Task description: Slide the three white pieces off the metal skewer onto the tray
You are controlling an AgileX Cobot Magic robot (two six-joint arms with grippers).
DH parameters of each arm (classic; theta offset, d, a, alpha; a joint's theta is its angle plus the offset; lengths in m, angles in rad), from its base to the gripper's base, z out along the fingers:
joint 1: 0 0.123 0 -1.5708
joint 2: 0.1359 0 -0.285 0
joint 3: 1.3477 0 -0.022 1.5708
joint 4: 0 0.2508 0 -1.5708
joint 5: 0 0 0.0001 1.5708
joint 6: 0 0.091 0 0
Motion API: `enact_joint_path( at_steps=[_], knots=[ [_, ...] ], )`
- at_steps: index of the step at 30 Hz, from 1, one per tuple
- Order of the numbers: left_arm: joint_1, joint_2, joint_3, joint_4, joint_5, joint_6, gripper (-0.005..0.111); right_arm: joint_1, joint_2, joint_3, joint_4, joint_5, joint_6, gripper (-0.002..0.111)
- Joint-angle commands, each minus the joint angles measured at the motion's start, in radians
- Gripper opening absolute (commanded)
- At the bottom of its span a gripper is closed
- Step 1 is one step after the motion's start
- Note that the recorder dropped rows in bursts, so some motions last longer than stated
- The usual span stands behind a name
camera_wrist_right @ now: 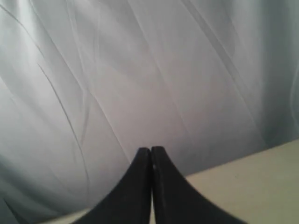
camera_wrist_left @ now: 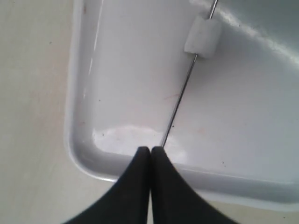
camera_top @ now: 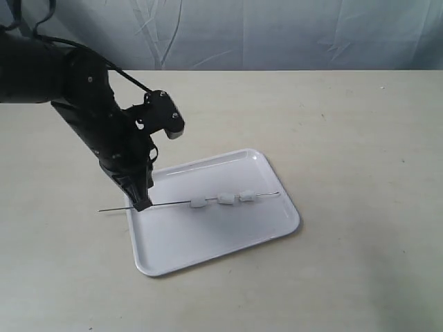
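The tray [camera_top: 208,242] lies askew on the beige table [camera_top: 346,138], with bare tabletop open all round its rim. The metal skewer [camera_top: 173,203] runs across it, tail poking out past the left rim, tip stopping just inside the right rim. My left gripper [camera_top: 141,205] is clamped on it at that left rim. The three white pieces [camera_top: 226,199] sit threaded toward the tip. My right gripper [camera_wrist_right: 151,150] is closed on nothing, facing a grey curtain [camera_wrist_right: 187,70].

A robot lab setup: bare beige table [camera_top: 360,173], grey cloth backdrop [camera_top: 277,34], black arm [camera_top: 90,117].
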Motion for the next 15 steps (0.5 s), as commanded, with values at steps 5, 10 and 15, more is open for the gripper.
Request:
enact_joint_path(
  at_steps=[5, 10, 15],
  knots=[
    [-0.013, 0.09, -0.08, 0.009, 0.071, -0.01, 0.004, 0.196, 0.381, -0.201, 0.13, 0.517, -0.467, 0.013],
    [-0.013, 0.092, -0.087, -0.022, 0.082, 0.015, 0.016, 0.234, 0.555, -0.236, 0.173, 0.562, -0.483, 0.031],
    [-0.013, 0.092, -0.087, -0.103, 0.103, 0.157, 0.028, 0.234, 0.642, -0.241, 0.298, 0.576, -0.589, 0.037]
  ],
)
